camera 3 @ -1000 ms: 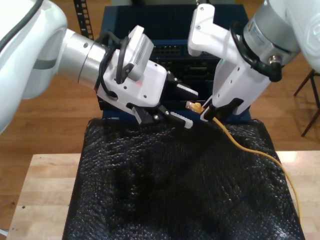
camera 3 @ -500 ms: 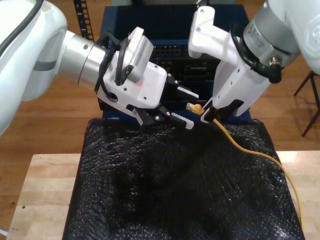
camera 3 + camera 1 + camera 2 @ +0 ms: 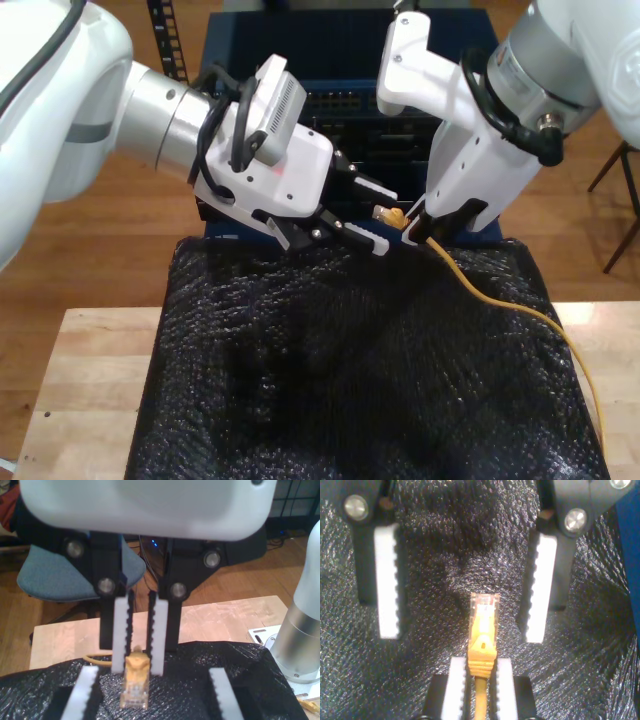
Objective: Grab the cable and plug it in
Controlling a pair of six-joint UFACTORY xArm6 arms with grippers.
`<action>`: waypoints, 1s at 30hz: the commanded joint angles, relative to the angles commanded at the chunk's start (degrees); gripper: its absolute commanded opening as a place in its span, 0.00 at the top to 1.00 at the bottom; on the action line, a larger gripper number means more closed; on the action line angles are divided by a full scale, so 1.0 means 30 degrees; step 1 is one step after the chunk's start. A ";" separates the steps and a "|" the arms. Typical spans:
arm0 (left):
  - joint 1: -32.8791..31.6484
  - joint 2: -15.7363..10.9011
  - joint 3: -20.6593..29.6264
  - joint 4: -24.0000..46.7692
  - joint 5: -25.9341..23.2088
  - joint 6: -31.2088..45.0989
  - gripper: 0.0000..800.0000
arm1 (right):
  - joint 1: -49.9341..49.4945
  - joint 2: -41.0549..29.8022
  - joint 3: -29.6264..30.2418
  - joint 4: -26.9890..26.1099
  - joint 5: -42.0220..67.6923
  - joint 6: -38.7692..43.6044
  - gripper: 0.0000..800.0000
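You have my second claw [image 3: 415,228] clamped on the cable [image 3: 500,300]: in its own wrist view the two white toothed pads [image 3: 457,682] press together on the yellow boot just behind the clear plug [image 3: 484,605], which sticks out free past the tips. From there, as you see in the exterior view, the yellow line runs down across the black bubbly padding [image 3: 330,380] toward the exterior view's right and off the lower edge. My first claw [image 3: 382,218] faces the second one with its jaws wide apart, and the plug points into the gap between them without touching either pad. You get the same from the first wrist view, where my first claw [image 3: 153,700] shows a pad on each side of the plug [image 3: 135,687], though the plug is blurred there. Both claws hang above the padding near its far edge, in the exterior view's upper middle, the first arm coming in from that view's left and the second from its right. Behind them stands a dark blue rack [image 3: 340,50]. The padding lies on a pale wooden surface [image 3: 90,380].
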 joint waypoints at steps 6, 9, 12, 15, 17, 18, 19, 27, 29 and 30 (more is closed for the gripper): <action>0.0059 0.0000 0.0059 0.0000 -0.0029 -0.0029 0.52 | 0.0000 0.0000 0.0000 0.0000 -0.0029 0.0000 0.99; 0.0322 0.0000 0.0088 0.0000 -0.0029 -0.0029 0.55 | 0.0000 0.0000 0.0000 0.0000 0.0000 0.0000 0.99; 0.0440 0.0000 0.0088 0.0000 -0.0059 -0.0029 0.57 | 0.0000 0.0000 0.0000 0.0000 0.0000 0.0000 0.99; 0.0440 0.0000 0.0088 0.0000 -0.0059 -0.0029 0.59 | 0.0000 0.0000 0.0000 0.0000 0.0000 0.0000 0.99; 0.0440 0.0000 0.0088 0.0000 -0.0059 -0.0029 0.60 | 0.0000 0.0000 0.0000 0.0000 -0.0029 0.0000 0.99; 0.0440 0.0000 0.0088 -0.0029 -0.0029 -0.0029 0.60 | 0.0000 0.0000 0.0000 0.0000 -0.0029 0.0000 0.99; 0.0440 0.0000 0.0088 -0.0029 -0.0029 -0.0029 0.60 | 0.0000 0.0000 0.0000 0.0000 -0.0029 0.0000 0.99; 0.0440 0.0000 0.0088 -0.0059 0.0000 -0.0059 0.60 | 0.0000 0.0000 0.0000 0.0000 -0.0029 0.0000 0.99; 0.0440 0.0000 0.0088 -0.0117 0.0029 -0.0059 0.59 | 0.0000 0.0000 0.0000 0.0000 0.0000 0.0000 0.99; 0.0440 0.0000 0.0088 -0.0205 0.0059 -0.0059 0.60 | 0.0000 0.0000 0.0000 0.0000 -0.0029 0.0000 0.99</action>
